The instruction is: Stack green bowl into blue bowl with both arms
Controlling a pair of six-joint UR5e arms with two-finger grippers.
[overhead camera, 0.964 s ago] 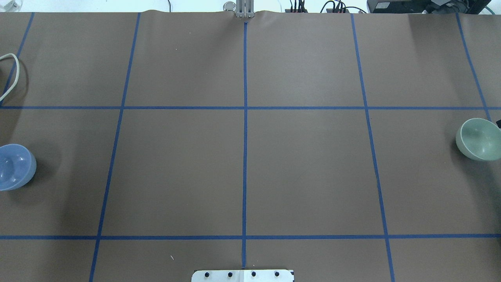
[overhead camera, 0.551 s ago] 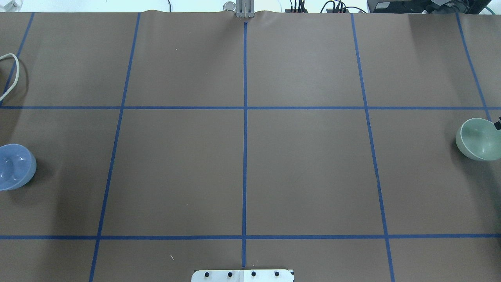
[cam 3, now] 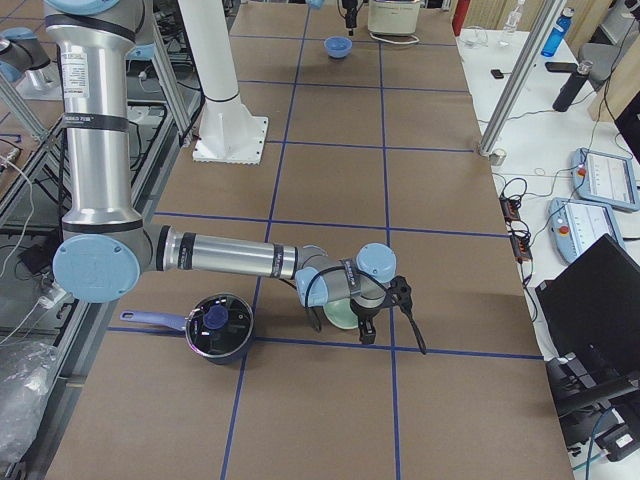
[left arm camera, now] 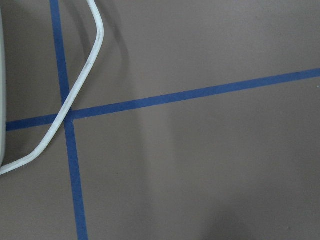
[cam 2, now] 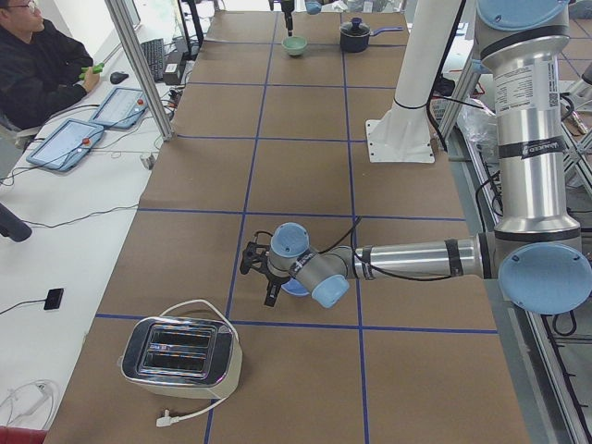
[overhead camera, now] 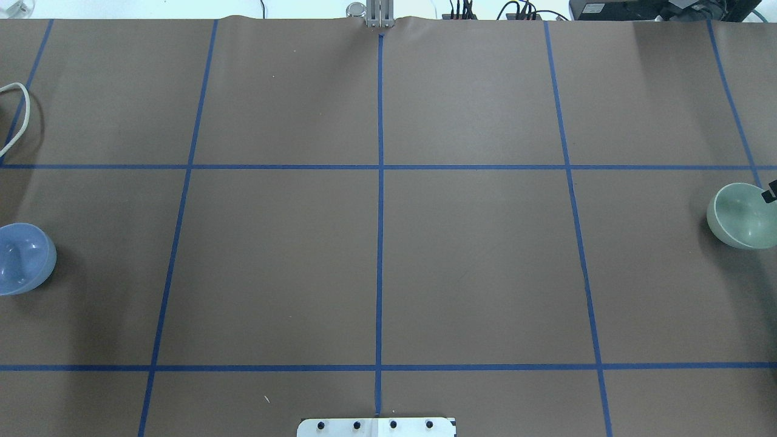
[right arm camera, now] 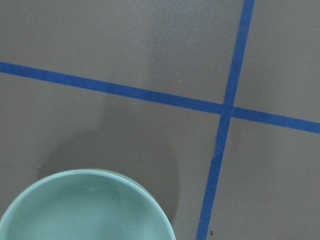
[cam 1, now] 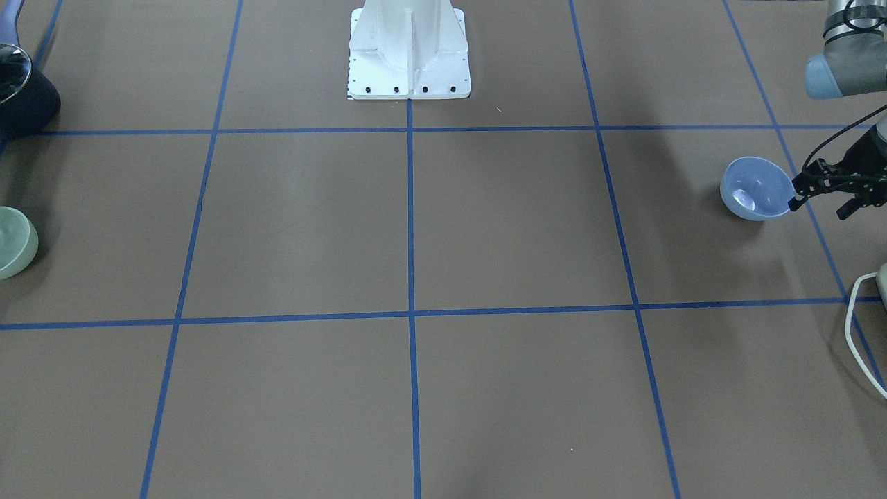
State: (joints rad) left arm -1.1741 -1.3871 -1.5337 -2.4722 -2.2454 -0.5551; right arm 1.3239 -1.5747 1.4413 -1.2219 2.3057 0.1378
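The green bowl (overhead camera: 742, 216) stands upright at the table's right edge; it also shows in the front view (cam 1: 14, 241) and at the bottom of the right wrist view (right arm camera: 85, 210). One black fingertip (overhead camera: 770, 193) of my right gripper (cam 3: 383, 310) reaches over its far rim; in the right side view the fingers stand apart above the bowl. The blue bowl (overhead camera: 23, 258) stands at the left edge, also seen in the front view (cam 1: 757, 188). My left gripper (cam 1: 818, 206) is open beside it, one finger close to the rim, holding nothing.
A toaster (cam 2: 180, 361) with a white cable (overhead camera: 18, 115) stands past the blue bowl at the left end. A dark pot with a lid (cam 3: 218, 325) stands near the green bowl. The white pedestal (cam 1: 409, 48) is at the table's near middle edge. An operator (cam 2: 37, 65) sits at the side.
The right gripper's black fingertip has moved in from the right edge to over the green bowl's rim. Both bowls have stayed in place.
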